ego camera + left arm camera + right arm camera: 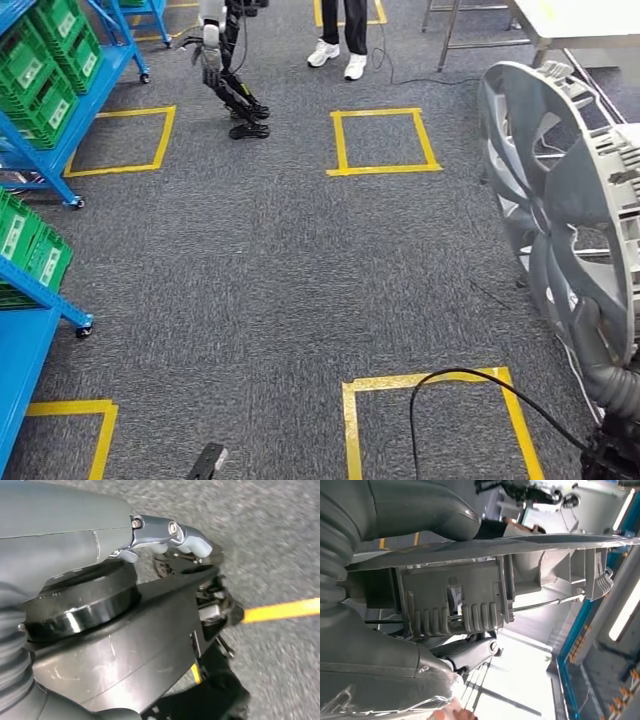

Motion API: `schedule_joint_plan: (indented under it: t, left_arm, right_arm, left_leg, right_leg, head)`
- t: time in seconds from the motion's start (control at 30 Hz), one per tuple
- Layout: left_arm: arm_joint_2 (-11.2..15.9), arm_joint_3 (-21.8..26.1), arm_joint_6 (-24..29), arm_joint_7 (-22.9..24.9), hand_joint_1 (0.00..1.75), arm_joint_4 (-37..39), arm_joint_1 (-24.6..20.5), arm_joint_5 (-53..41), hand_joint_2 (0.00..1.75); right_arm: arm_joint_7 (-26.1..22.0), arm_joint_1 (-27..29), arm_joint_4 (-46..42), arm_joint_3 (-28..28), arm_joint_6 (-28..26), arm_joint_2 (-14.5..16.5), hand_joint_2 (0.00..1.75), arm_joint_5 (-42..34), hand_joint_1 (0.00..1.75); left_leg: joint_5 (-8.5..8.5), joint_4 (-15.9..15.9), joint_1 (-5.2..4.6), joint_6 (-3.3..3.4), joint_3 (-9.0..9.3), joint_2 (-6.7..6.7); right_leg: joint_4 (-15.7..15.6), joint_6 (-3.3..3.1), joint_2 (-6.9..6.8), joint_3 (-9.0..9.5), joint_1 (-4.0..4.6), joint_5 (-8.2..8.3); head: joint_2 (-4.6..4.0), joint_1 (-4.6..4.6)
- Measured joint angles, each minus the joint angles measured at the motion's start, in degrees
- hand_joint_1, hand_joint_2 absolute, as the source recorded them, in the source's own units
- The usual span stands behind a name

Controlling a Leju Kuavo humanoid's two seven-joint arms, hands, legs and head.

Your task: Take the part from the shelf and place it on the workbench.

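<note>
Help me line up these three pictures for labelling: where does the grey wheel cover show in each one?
Head view: the wheel cover stands upright at the right edge, gripped low down by the right hand.
Left wrist view: not in it; the left hand hangs over carpet.
Right wrist view: its ribbed rim runs across the middle, between thumb and fingers.
Shared landmark: yellow floor tape.

left hand [166,535] reaching in over grey carpet [271,545], one silver finger [171,530] stretched out, holding nothing visible. yellow tape line [281,611] lying on the carpet past the hand. carpet looks blurred.
</note>
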Motion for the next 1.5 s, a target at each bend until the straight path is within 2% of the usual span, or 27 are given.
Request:
schedule_joint_plan:
  t: [0.07, 0.1, 0.13, 0.2, 0.27, 0.33, 0.4, 0.47, 0.53, 0.57, 0.63, 0.67, 0.7, 0.77, 0.83, 0.9, 0.97, 1.0, 1.07, 1.13, 1.17, 1.2, 1.27, 1.33, 1.4, 1.43, 1.5]
  left_arm:
    - [0.0, 0.0, -0.2, -0.1, 0.0, 0.0, 0.0, 0.1, 1.75]
    - [0.0, 0.0, -0.2, -0.1, 0.0, 0.0, 0.0, 0.2, 1.75]
    - [0.1, 0.0, -0.2, -0.1, 0.0, 0.0, 0.0, 0.4, 1.75]
    - [0.1, 0.3, -0.3, -0.4, 0.0, 0.0, 0.0, 1.7, 1.75]
    - [0.1, 1.2, -0.7, -0.9, 0.0, 0.0, 0.0, 3.5, 1.75]
    - [0.1, 2.2, -1.0, -1.0, 0.0, 0.0, -0.1, 4.5, 1.75]
    - [0.1, 2.7, -0.9, -0.6, 0.0, 0.0, -0.2, 4.3, 1.75]
    - [0.2, 2.8, -0.7, -0.1, 0.0, 0.0, -0.2, 3.6, 1.75]
    - [0.2, 2.8, -0.3, 0.2, 0.0, 0.0, -0.2, 2.9, 1.75]
    - [0.3, 2.8, -0.2, 0.3, 0.0, 0.0, -0.1, 2.7, 1.75]
    - [0.4, 2.8, -0.1, 0.4, 0.0, 0.0, 0.1, 2.4, 1.75]
    - [0.5, 2.8, -0.1, 0.4, 0.0, 0.0, 0.1, 2.4, 1.75]
    - [0.5, 2.8, -0.1, 0.4, 0.0, 0.0, 0.0, 2.4, 1.75]
    - [0.5, 2.8, -0.1, 0.4, 0.0, 0.0, 0.0, 2.4, 1.75]
    - [0.6, 2.8, -0.1, 0.4, 0.0, 0.0, 0.0, 2.4, 1.75]
    - [0.6, 2.8, -0.1, 0.4, 0.0, 0.0, -0.1, 2.4, 1.75]
    - [0.6, 2.8, -0.1, 0.4, 0.0, 0.0, -0.2, 2.4, 1.75]
    - [0.6, 2.8, -0.1, 0.4, 0.0, 0.0, -0.3, 2.4, 1.75]
    - [0.6, 2.8, -0.1, 0.5, 0.0, 0.0, -0.2, 2.4, 1.75]
    - [0.7, 2.8, -0.1, 0.5, 0.0, 0.0, 0.0, 2.4, 1.75]
    - [0.7, 2.8, -0.1, 0.5, 0.0, 0.0, 0.1, 2.4, 1.75]
    - [0.7, 2.8, -0.1, 0.5, 0.0, 0.0, 0.1, 2.4, 1.75]
    - [0.7, 2.8, -0.1, 0.5, 0.0, 0.0, 0.0, 2.4, 1.75]
    - [0.7, 2.8, -0.1, 0.5, 0.0, 0.0, 0.0, 2.4, 1.75]
    - [0.6, 2.8, -0.1, 0.5, 0.0, 0.0, -0.1, 2.4, 1.75]
    - [0.6, 2.8, 0.0, 0.6, 0.0, 0.0, -0.2, 2.4, 1.75]
    - [0.5, 2.8, 0.1, 0.6, 0.0, 0.0, -0.2, 2.4, 1.75]
  right_arm:
    - [0.0, -0.1, 0.0, 0.0, 0.1, 0.0, 1.75, 0.0, 1.75]
    - [0.0, -0.1, 0.0, -0.1, 0.1, 0.0, 1.75, 0.0, 1.75]
    - [0.0, -0.1, 0.0, -0.1, 0.1, 0.0, 1.75, 0.0, 1.75]
    - [0.0, -0.1, 0.0, -0.2, 0.2, 0.0, 1.75, 0.0, 1.75]
    - [0.0, -0.1, 0.0, -0.2, 0.2, 0.0, 1.75, 0.0, 1.75]
    - [0.0, -0.1, 0.0, -0.3, 0.2, 0.0, 1.75, 0.0, 1.75]
    - [0.0, 0.0, 0.0, -0.3, 0.2, 0.0, 1.75, 0.1, 1.75]
    - [0.0, 0.0, 0.0, -0.3, 0.2, 0.0, 1.75, 0.2, 1.75]
    - [0.0, -0.2, 0.0, -0.3, 0.2, 0.0, 1.75, 0.2, 1.75]
    - [0.0, -0.2, 0.0, -0.3, 0.1, 0.0, 1.75, 0.2, 1.75]
    - [0.1, -0.3, 0.0, -0.3, 0.1, 0.0, 1.75, 0.3, 1.75]
    - [0.1, -0.3, 0.0, -0.3, 0.0, 0.0, 1.75, 0.3, 1.75]
    - [0.1, -0.3, -0.1, -0.3, 0.0, 0.0, 1.75, 0.4, 1.75]
    - [0.1, -0.4, -0.1, -0.4, -0.1, 0.0, 1.75, 0.4, 1.75]
    - [0.1, -0.5, -0.3, -0.4, -0.3, 0.0, 1.75, 0.4, 1.75]
    - [0.1, -0.5, -0.6, -0.6, -0.6, 0.0, 1.75, 0.4, 1.75]
    - [0.0, -0.4, -1.2, -0.8, -1.0, 0.0, 1.75, 0.3, 1.75]
    - [0.0, -0.5, -1.5, -0.9, -1.1, 0.1, 1.75, 0.3, 1.75]
    - [0.0, -0.5, -1.8, -1.1, -1.4, 0.1, 1.75, 0.2, 1.75]
    - [0.0, -0.5, -1.9, -1.4, -1.6, 0.1, 1.75, 0.1, 1.75]
    - [0.0, -0.4, -2.0, -1.5, -1.6, 0.1, 1.75, 0.1, 1.75]
    - [0.0, -0.4, -2.0, -1.7, -1.6, 0.1, 1.75, 0.1, 1.75]
    - [0.0, -0.4, -2.0, -1.9, -1.6, 0.1, 1.75, 0.1, 1.75]
    - [-0.1, -0.4, -2.2, -2.1, -1.6, 0.1, 1.75, 0.1, 1.75]
    - [-0.1, -0.2, -2.5, -2.3, -1.7, 0.1, 1.75, 0.1, 1.75]
    - [-0.1, 0.0, -2.7, -2.4, -1.8, 0.1, 1.75, 0.1, 1.75]
    - [-0.3, 0.3, -3.3, -2.9, -1.9, 0.1, 1.75, -0.1, 1.75]
  left_leg:
    - [-3.26, 7.7, -0.03, 0.04, -3.98, -1.81]
    - [-3.83, 10.5, -0.04, 0.1, -5.6, -2.07]
    - [-3.27, 11.3, -0.05, 0.18, -6.36, -2.22]
    - [0.73, 6.6, 0.02, 0.38, -4.71, -3.02]
    - [4.19, -0.8, 0.44, 0.48, -1.57, -6.14]
    - [4.81, -4.2, 0.63, 0.63, -0.21, -8.26]
    - [4.88, -4.5, 0.52, 1.18, -0.09, -7.13]
    - [5.11, -4.8, 0.56, 1.89, 0.04, -5.56]
    - [5.06, -4.9, 0.38, 2.39, 0.17, -3.9]
    - [4.97, -4.9, 0.26, 2.52, 0.21, -2.99]
    - [4.8, -4.9, 0.16, 2.59, 0.3, -1.23]
    - [4.68, -4.9, 0.17, 2.53, 0.42, -0.44]
    - [4.52, -4.9, 0.18, 2.39, 0.62, 0.29]
    - [4.08, -4.9, -0.01, 1.89, 1.15, 1.53]
    - [3.75, -4.9, -0.37, 1.38, 1.53, 2.5]
    - [3.58, -5.0, -0.42, 0.89, 1.79, 3.49]
    - [2.53, -4.0, -0.19, 0.32, 1.49, 2.25]
    - [1.21, -1.9, -0.1, 0.1, 0.54, 0.88]
    - [-2.31, 5.5, -0.02, -0.02, -3.18, -1.57]
    - [-3.63, 11.1, -0.01, -0.02, -6.5, -2.13]
    - [-2.57, 11.1, 0.02, 0.03, -6.81, -2.25]
    - [-0.55, 8.8, 0.09, 0.07, -5.99, -2.5]
    - [3.72, 1.2, 0.47, 0.02, -2.66, -4.63]
    - [5.09, -3.5, 0.77, 0.07, -0.57, -6.8]
    - [4.9, -4.3, 0.72, 0.65, -0.31, -6.52]
    - [4.98, -4.4, 0.7, 1.06, -0.25, -5.86]
    - [5.11, -4.7, 0.74, 1.82, -0.07, -4.47]
  right_leg:
    - [0.0, -0.26, 1.36, 0.0, 0.01, 0.02]
    - [0.0, -0.31, 2.18, 0.01, 0.04, 0.02]
    - [0.0, -0.31, 3.03, 0.02, 0.05, 0.04]
    - [0.0, -0.17, 4.84, 0.07, -0.07, 0.1]
    - [0.3, 0.27, 6.46, -0.22, -0.16, 0.16]
    - [0.3, 1.0, 7.86, -0.79, -0.34, 0.4]
    - [0.0, 1.77, 9.05, -1.3, -0.63, 0.81]
    - [1.6, 2.24, 6.95, -2.4, -0.42, -0.14]
    - [7.8, 2.56, 2.82, -5.36, -0.14, -3.4]
    - [11.8, 2.72, 1.57, -7.27, -0.17, -5.15]
    - [16.3, 2.93, 0.68, -9.3, -0.29, -6.33]
    - [15.2, 2.99, 0.43, -8.61, -0.32, -5.36]
    - [11.9, 3.02, -0.1, -6.71, -0.34, -3.64]
    - [4.0, 2.85, -2.67, -2.16, -0.15, -0.86]
    - [0.5, 2.19, -3.94, -0.2, 0.16, -0.21]
    - [0.4, 1.31, -2.57, -0.31, 0.3, -0.13]
    - [0.1, 0.61, -1.2, -0.27, 0.11, 0.04]
    - [0.0, 0.29, -0.52, -0.18, -0.06, 0.13]
    - [-0.1, -0.07, 0.88, -0.15, -0.19, 0.12]
    - [-0.1, -0.18, 2.58, -0.09, -0.21, 0.06]
    - [-0.1, -0.16, 3.51, -0.01, -0.26, 0.04]
    - [0.0, -0.08, 4.41, 0.11, -0.34, 0.02]
    - [0.2, 0.4, 6.13, 0.17, -0.47, -0.09]
    - [0.4, 1.13, 7.53, -0.24, -0.57, -0.1]
    - [0.1, 1.9, 8.73, -0.74, -0.81, 0.18]
    - [0.0, 2.22, 8.66, -0.89, -0.86, 0.2]
    - [2.4, 2.64, 5.89, -2.16, -0.56, -1.35]
  head:
    - [0.0, -0.25]
    - [0.0, -0.3]
    - [0.0, -0.29]
    - [0.0, -0.3]
    - [0.0, -0.28]
    - [0.0, -0.29]
    - [0.0, -0.31]
    - [0.0, -0.04]
    - [0.0, 0.26]
    - [0.0, 0.3]
    - [0.0, 0.31]
    - [0.0, 0.3]
    - [0.0, 0.3]
    - [0.0, 0.27]
    - [0.0, 0.17]
    - [0.0, 0.11]
    - [0.0, 0.05]
    - [0.0, -0.05]
    - [0.0, -0.25]
    - [0.0, -0.36]
    - [0.0, -0.35]
    - [0.0, -0.35]
    - [0.0, -0.35]
    - [0.0, -0.37]
    - [0.0, -0.4]
    - [0.0, -0.37]
    - [0.0, -0.01]
